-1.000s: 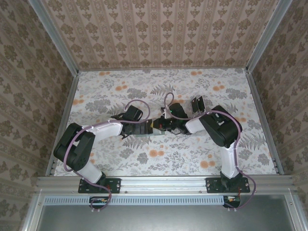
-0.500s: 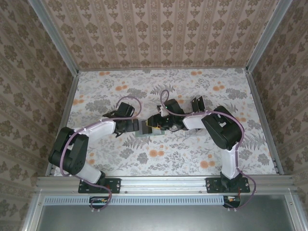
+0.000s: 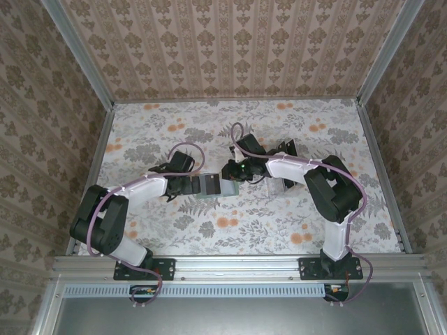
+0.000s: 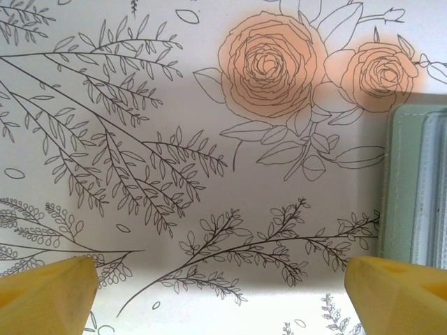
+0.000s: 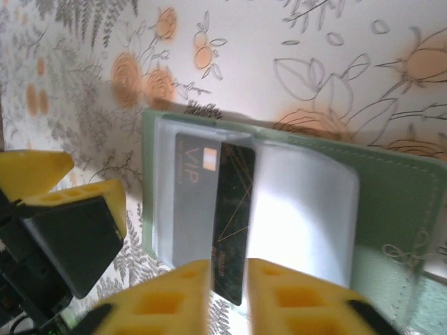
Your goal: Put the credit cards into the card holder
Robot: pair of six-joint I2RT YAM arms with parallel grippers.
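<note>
The right jaws are empty, above a black credit card [image 5: 233, 209]. The yellow fingertips [image 5: 300, 303] are close together, with only a thin gap left. The card lies flat below the jaws, in the open card holder [image 5: 398, 202].

Just beyond the right jaws, the card holder lies opened flat on the floral surface [image 5: 335, 42]. It is sage green with a stitched border. A clear pocket on its inner face covers part of the black card [image 5: 190, 199], marked VIP. The rest of the card shows as a black strip outside the pocket. On the black card's other side is a pale flap [image 5: 304, 209], washed out by glare.

The left jaws are spread wide, with only bare surface between them. Their fingertips [image 4: 49, 293] sit at the two lower corners of the wrist view. The card holder's edge [image 4: 412, 188] is just ahead of the right-hand fingertip, outside the gap.

From above, the card holder [image 3: 208, 185] lies between the two sets of jaws, nearer the right jaws.
</note>
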